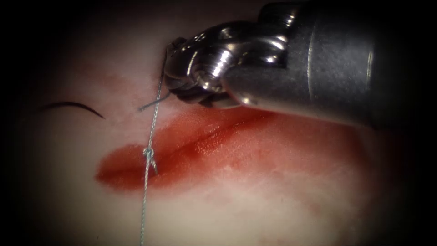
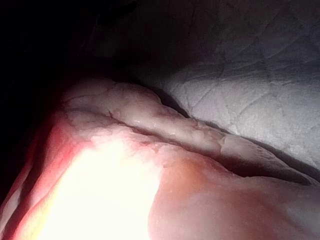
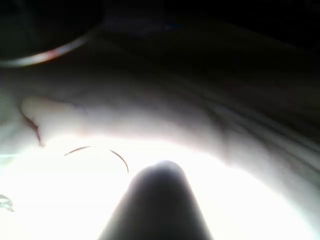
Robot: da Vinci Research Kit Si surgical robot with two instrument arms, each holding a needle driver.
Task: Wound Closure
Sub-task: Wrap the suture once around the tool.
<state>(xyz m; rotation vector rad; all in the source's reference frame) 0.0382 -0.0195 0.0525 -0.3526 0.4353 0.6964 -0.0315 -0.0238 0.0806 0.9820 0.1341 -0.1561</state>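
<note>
Where the right arm's tool [image 1: 175,68] reaches in over the far side of the cut, its jaws appear clenched on the thread [image 1: 154,120], though the wrist hides the tips and I would not swear to it. From the tool the blue strand runs taut down to a knot [image 1: 149,154] sitting on the cut [image 1: 195,148] near its left end, then carries on toward the near edge of the endoscope view. A short loose tail [image 1: 152,104] sticks out just beside the tool.

The curved needle [image 1: 73,107] lies free on the pale tissue [image 1: 273,200] well to the left of the cut, not in the tissue and held by nothing; from the right wrist it shows as a thin dark arc [image 3: 102,152] beyond the shaft.

My judgement: keeping steady, even tension along the line of the strand (no sideways jerks) would suit this hold, since the knot sits on soft, wet edges. Red fluid [image 1: 136,171] pools along the cut, glossy and darkest in the groove, and the edges to the right lie unclosed.
</note>
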